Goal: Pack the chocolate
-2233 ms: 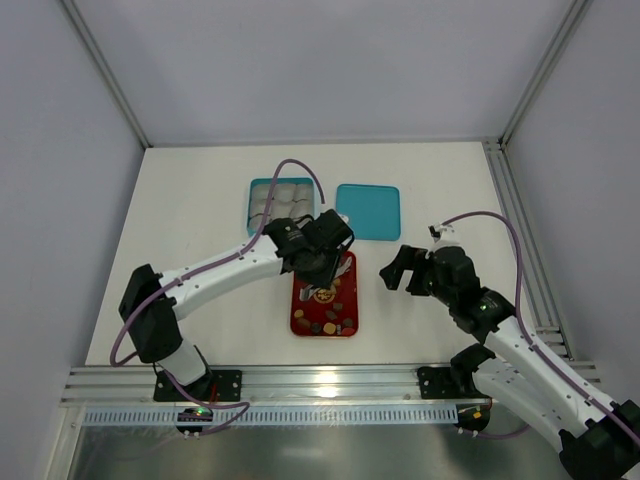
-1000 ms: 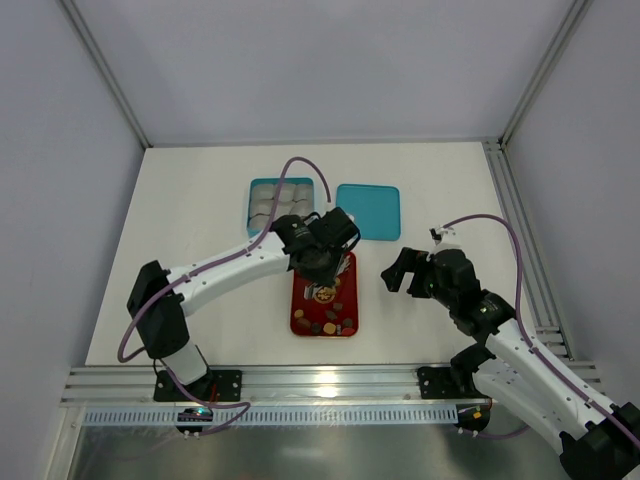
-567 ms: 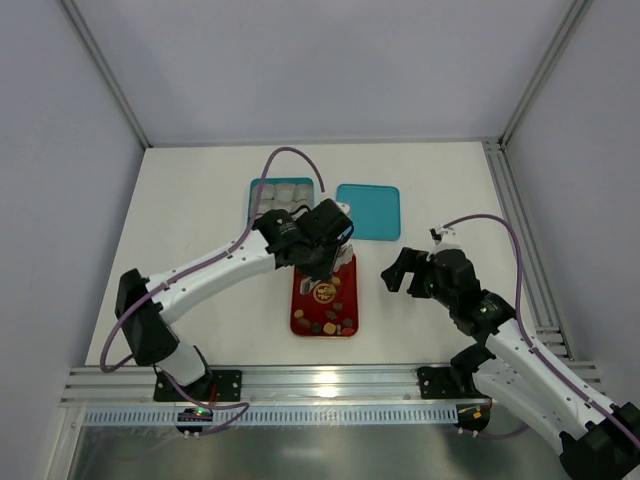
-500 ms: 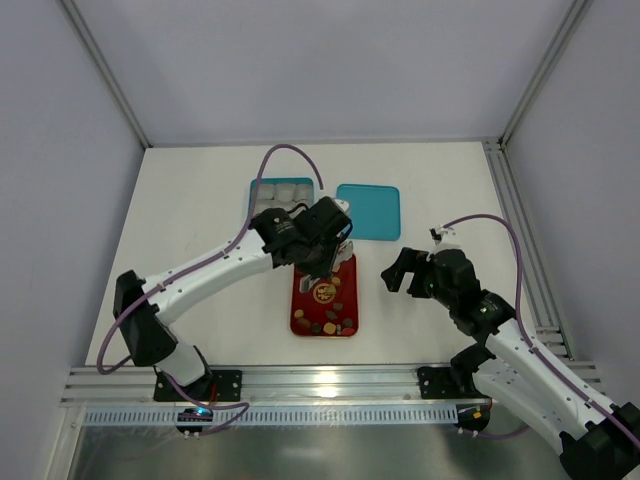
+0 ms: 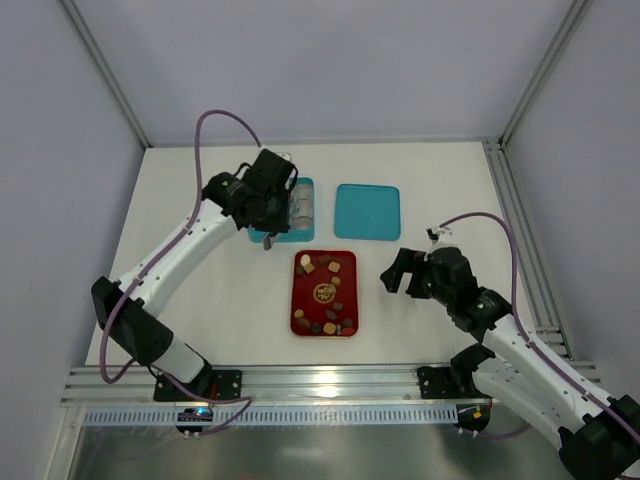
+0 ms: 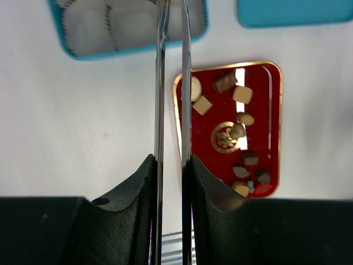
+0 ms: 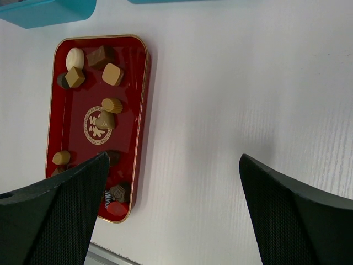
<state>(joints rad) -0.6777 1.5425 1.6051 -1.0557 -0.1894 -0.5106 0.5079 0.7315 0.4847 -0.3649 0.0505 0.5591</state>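
The chocolate [image 5: 325, 265] is several small brown, tan and cream pieces lying in the red tray [image 5: 296, 300], also seen in the left wrist view [image 6: 242, 94] and the right wrist view [image 7: 112, 74]. My left gripper [image 5: 283, 212] hangs over the teal box [image 5: 290, 237] of pale paper cups [image 6: 88, 25]. Its two long metal blades stand close together, with their tips [image 6: 171, 4] at the frame's top edge over the box. They look shut on a small chocolate piece. My right gripper [image 5: 395, 270] is open and empty over bare table right of the tray [image 7: 140, 110].
The teal lid [image 5: 367, 211] lies flat to the right of the box, behind the tray. The box's near edge shows in the right wrist view [image 7: 44, 11]. An aluminium rail runs along the near table edge, and frame posts stand at the right.
My left gripper has lifted off the red tray and swung back and to the left, over the teal box. The whole tray is now uncovered. The right arm has not moved.
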